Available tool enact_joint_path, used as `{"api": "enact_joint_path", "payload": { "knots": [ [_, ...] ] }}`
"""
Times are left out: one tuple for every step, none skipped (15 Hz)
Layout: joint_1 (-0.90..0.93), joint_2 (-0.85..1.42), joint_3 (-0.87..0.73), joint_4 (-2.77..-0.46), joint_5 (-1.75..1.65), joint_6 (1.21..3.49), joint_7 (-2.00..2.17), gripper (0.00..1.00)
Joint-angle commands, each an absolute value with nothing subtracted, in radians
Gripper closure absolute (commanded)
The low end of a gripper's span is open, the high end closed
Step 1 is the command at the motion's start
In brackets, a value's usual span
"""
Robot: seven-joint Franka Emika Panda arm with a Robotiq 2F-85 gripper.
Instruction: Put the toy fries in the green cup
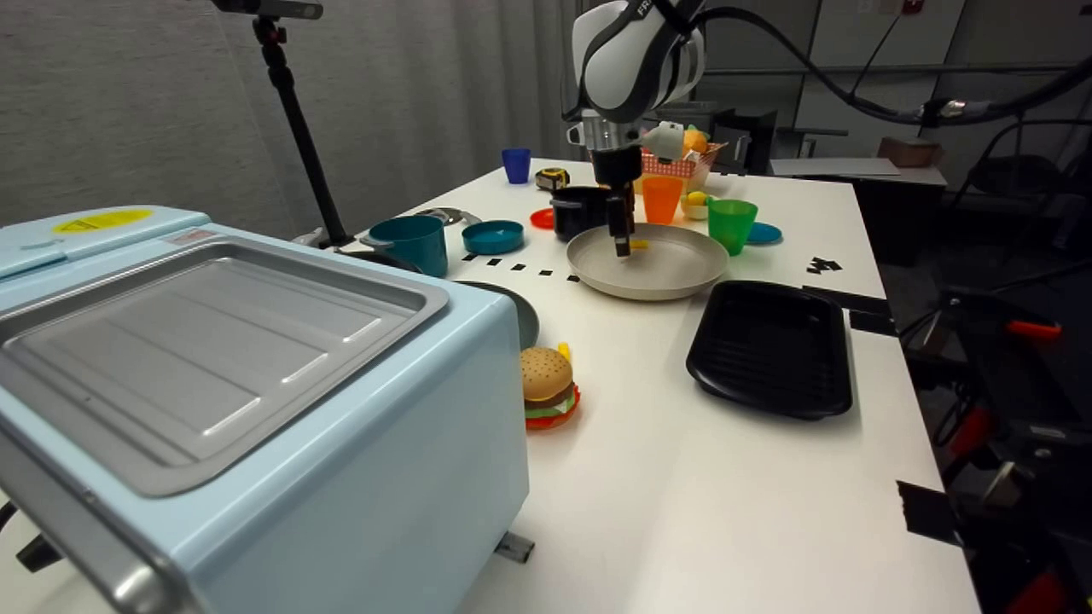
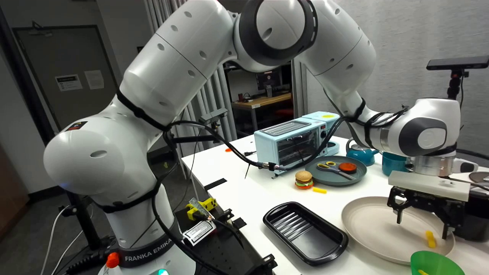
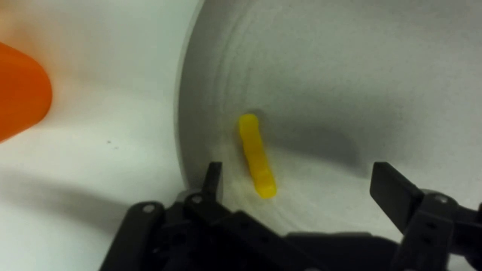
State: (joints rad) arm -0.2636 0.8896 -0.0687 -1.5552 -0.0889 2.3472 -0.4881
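Toy fries point(image 3: 257, 156), wrist view: mid-frame on the plate point(image 3: 320, 56), nearer the jaw at frame left. My jaws wide, empty; I'd centre, lower, then pinch lightly across the narrow width. In an exterior view: green cup point(image 2: 439, 263), bottom right.

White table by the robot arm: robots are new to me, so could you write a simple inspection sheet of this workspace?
Surface: white table, patches of black tape.
Job's things: yellow toy fry lies on the pale plate; green cup stands beside that plate, a bit of yellow apparently inside.
Clutter: toy burger with another yellow piece close by, black tray, orange cup, light-blue toaster oven, scissors on a dark plate.
Pincer: open over the pale plate, gripping nothing.
Cables: black cable hanging slack from the robot arm.
Surroundings: grey curtain, black stand, door with posted papers.
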Motion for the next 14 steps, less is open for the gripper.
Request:
{"api": "enact_joint_path", "payload": {
  "knots": [
    [-0.27,0.918,-0.062,-1.521,-0.111,2.341,-0.48,0.0],
    [-0.27,0.919,-0.062,-1.521,-0.111,2.341,-0.48,0.0],
    [-0.27,0.92,-0.062,-1.523,-0.111,2.344,-0.478,0.0],
    [-0.27,0.921,-0.062,-1.523,-0.111,2.344,-0.477,0.02],
    [-0.27,0.922,-0.063,-1.523,-0.111,2.345,-0.477,0.1],
    [-0.27,0.923,-0.063,-1.523,-0.111,2.344,-0.476,0.18],
    [-0.27,0.923,-0.062,-1.523,-0.111,2.344,-0.477,0.29],
    [-0.27,0.923,-0.061,-1.524,-0.11,2.344,-0.477,0.36],
    [-0.27,0.922,-0.061,-1.525,-0.109,2.345,-0.476,0.45],
    [-0.27,0.921,-0.06,-1.524,-0.108,2.344,-0.477,0.43],
    [-0.27,0.922,-0.059,-1.523,-0.107,2.343,-0.476,0.43],
    [-0.271,0.923,-0.058,-1.523,-0.106,2.341,-0.475,0.48],
    [-0.272,0.923,-0.058,-1.523,-0.106,2.34,-0.475,0.56],
    [-0.273,0.924,-0.058,-1.521,-0.105,2.338,-0.474,0.71]
  ]
}}
